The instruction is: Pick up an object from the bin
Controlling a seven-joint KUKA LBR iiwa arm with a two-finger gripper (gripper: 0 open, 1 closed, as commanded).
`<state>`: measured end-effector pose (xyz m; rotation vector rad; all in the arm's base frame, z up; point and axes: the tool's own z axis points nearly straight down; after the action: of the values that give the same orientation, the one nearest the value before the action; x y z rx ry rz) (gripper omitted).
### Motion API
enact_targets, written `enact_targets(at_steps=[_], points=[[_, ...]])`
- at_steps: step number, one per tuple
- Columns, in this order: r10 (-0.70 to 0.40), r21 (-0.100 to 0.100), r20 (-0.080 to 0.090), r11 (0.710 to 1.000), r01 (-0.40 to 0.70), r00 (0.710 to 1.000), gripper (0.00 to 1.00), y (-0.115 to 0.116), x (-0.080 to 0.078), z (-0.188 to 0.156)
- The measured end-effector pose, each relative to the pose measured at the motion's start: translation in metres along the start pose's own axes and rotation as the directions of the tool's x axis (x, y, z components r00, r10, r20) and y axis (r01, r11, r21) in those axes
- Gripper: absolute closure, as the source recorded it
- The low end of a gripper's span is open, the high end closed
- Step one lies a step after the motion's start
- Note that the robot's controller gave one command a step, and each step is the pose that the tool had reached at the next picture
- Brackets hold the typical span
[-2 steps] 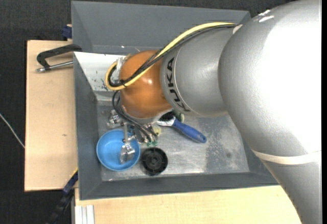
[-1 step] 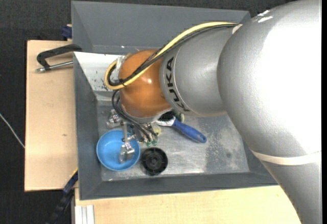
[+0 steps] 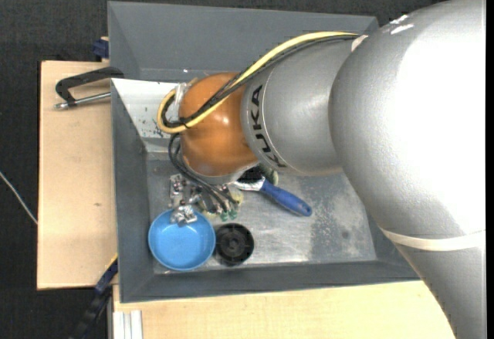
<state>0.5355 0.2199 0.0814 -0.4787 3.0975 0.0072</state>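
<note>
My gripper (image 3: pixel 185 212) reaches down into the bin's front left part, its metal fingertips right at the far rim of a round blue bowl (image 3: pixel 181 243). Whether the tips touch the bowl I cannot tell. A black round lid-like thing (image 3: pixel 233 244) lies just to the right of the bowl, on the bin floor. Behind it a blue-handled tool (image 3: pixel 284 199) lies slanted, its far end hidden under the arm.
The arm with its orange cover and yellow cable hangs over the bin's middle and right, hiding the floor beneath. A white sheet leans against the bin's back left wall. Bare grey floor shows right of the blue-handled tool.
</note>
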Motion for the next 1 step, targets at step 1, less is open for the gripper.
enact_targets(at_steps=[1], points=[[0.001, 0.001, 0.004, 1.000, -0.001, 1.000, 1.00, 0.0010, -0.0034, -0.0550]])
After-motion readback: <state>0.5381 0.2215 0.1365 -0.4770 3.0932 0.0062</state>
